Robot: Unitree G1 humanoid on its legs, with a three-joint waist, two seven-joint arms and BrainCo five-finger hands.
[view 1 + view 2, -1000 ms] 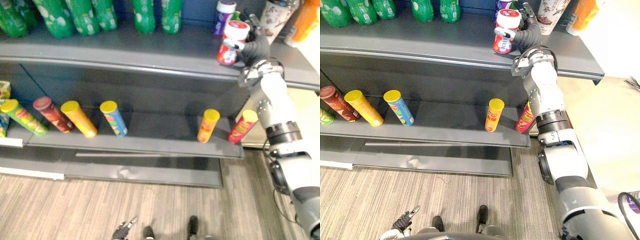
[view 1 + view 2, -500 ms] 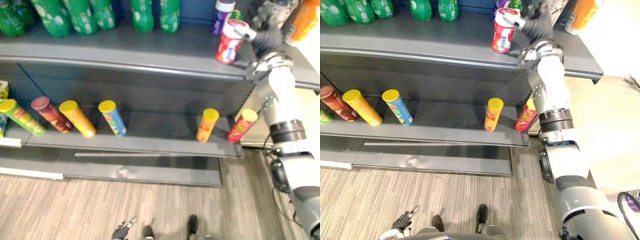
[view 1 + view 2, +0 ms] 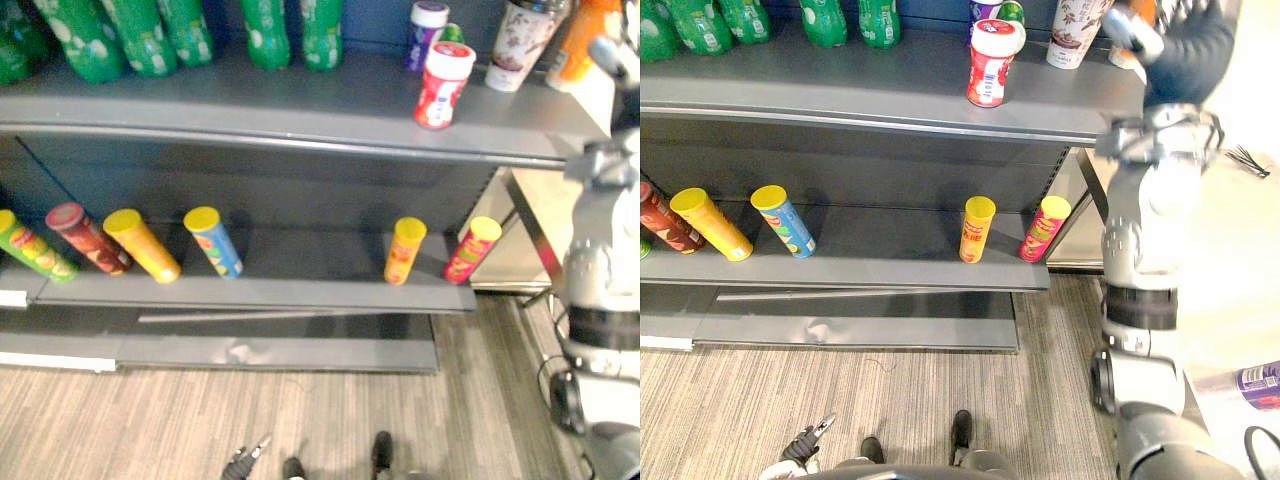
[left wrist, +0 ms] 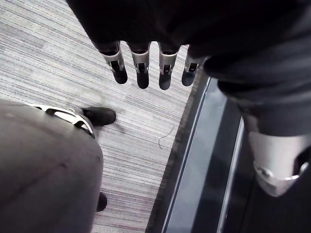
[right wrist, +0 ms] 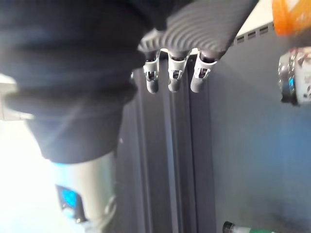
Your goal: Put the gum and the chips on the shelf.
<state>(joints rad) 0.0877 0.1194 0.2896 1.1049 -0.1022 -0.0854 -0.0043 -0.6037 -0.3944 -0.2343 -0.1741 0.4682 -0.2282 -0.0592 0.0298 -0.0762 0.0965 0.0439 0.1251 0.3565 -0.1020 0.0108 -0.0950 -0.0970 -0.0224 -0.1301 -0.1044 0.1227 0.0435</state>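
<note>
The gum, a red tub with a white lid (image 3: 993,62), stands upright by itself near the front of the top shelf (image 3: 840,95). My right hand (image 3: 1185,45) is raised to the right of it, well clear of the tub, and in the right wrist view its fingers (image 5: 172,77) are straight and hold nothing. Several chips tubes stand on the lower shelf: an orange one (image 3: 404,250), a pink one (image 3: 470,250), and blue (image 3: 213,240), yellow (image 3: 142,245), dark red (image 3: 85,238) and green (image 3: 30,250) ones. My left hand (image 4: 141,68) hangs open over the floor.
Green bottles (image 3: 150,35) line the back of the top shelf. A purple jar (image 3: 427,30), a printed cup (image 3: 525,35) and an orange bottle (image 3: 580,40) stand behind and right of the gum. A purple item (image 3: 1260,380) lies on the table at the right.
My right hand has let go of the gum tub and drawn back to the right. The tub stays upright on the top shelf. The camera has shifted slightly.
</note>
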